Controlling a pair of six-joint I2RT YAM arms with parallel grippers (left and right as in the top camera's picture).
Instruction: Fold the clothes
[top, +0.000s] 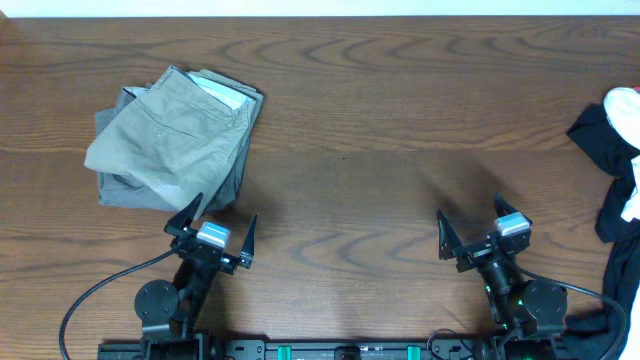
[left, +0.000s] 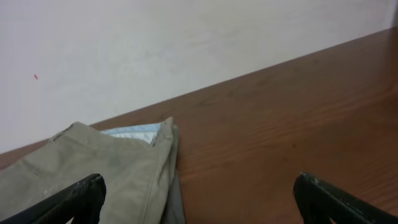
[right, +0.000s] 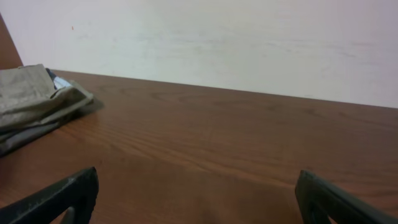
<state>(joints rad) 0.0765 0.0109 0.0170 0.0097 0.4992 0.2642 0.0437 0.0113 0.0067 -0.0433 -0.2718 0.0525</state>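
Frankly, the risk sat on the left side. The khaki shorts (top: 170, 130) lay folded toward the far left corner of the table (top: 380, 100), stacked on a darker grey pair (top: 122, 190) that showed beneath them. The left gripper (top: 225, 208) hung with its jaws wide apart and empty, one fingertip just beside the near edge of that stack. A careless push forward from there could have caught the top layer and dragged the fold open.

The right gripper (top: 468, 207) stood near the front edge, its jaws also spread and holding nothing. A heap of black and white clothes (top: 603, 130) lay at the right edge, and part of it seemed to hang past it. A pull at the wrong spot could have tipped it off the table.

Between stack and heap the wood was bare, giving broad room to spread a garment.
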